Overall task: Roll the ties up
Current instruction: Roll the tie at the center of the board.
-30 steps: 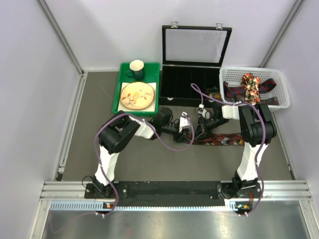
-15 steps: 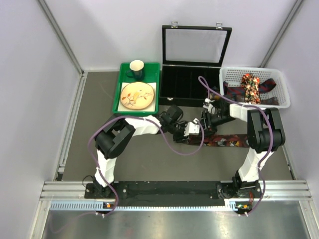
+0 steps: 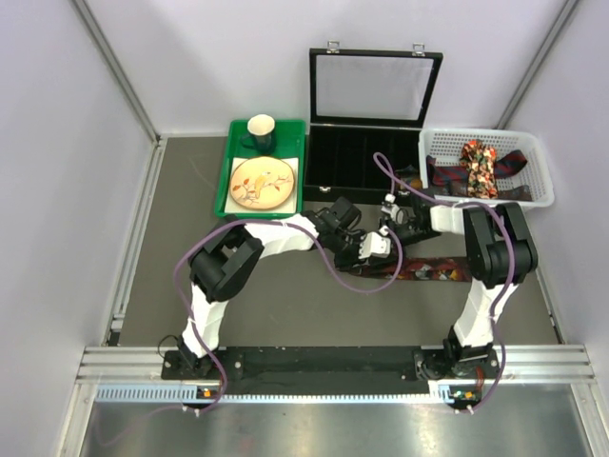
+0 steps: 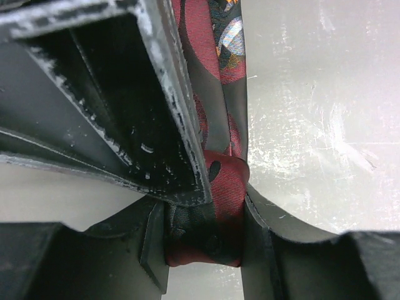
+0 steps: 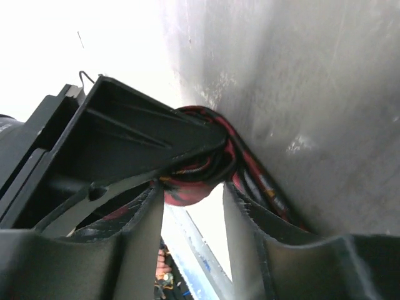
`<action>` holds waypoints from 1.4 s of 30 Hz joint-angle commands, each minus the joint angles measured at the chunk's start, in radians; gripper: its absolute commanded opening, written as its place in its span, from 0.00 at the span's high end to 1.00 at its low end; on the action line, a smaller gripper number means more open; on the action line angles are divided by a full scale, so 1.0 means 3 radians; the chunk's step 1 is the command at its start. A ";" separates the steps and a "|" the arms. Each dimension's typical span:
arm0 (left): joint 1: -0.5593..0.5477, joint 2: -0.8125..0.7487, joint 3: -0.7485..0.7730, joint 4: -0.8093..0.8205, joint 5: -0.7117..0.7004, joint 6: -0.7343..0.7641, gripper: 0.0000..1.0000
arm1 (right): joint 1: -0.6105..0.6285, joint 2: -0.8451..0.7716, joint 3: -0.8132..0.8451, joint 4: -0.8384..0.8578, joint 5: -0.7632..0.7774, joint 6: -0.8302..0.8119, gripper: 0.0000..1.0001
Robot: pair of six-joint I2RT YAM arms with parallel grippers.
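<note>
**Rolling in progress, one-claw hold**

Left claw (image 4: 203, 250) pinches the rolled end of the maroon tie (image 3: 433, 269) at the middle of the bench (image 3: 285, 305). Right claw (image 5: 194, 219) is closing on the same roll from the opposite side, apparently to keep it tight. The unrolled length lies flat rightwards

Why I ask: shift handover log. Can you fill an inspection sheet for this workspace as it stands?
Surface: grey table, faint scuffs visible in the wrist views.
Job's things: maroon tie lies flat on the table, one end rolled up between the claws; floral tie and dark ties in the white basket.
Clutter: green tray holding a plate and a mug; black case, lid open.
Grippers: left claw pinches the roll, right claw is closing on it.
Cables: purple cables loop off both arms, one beside the tie.
Surroundings: pale walls; metal rail at the near edge.
</note>
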 commanded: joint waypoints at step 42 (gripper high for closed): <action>0.0239 0.0101 -0.0778 0.1413 0.0526 -0.0916 0.71 | -0.0028 -0.0040 0.0251 -0.0356 0.0741 -0.0421 0.99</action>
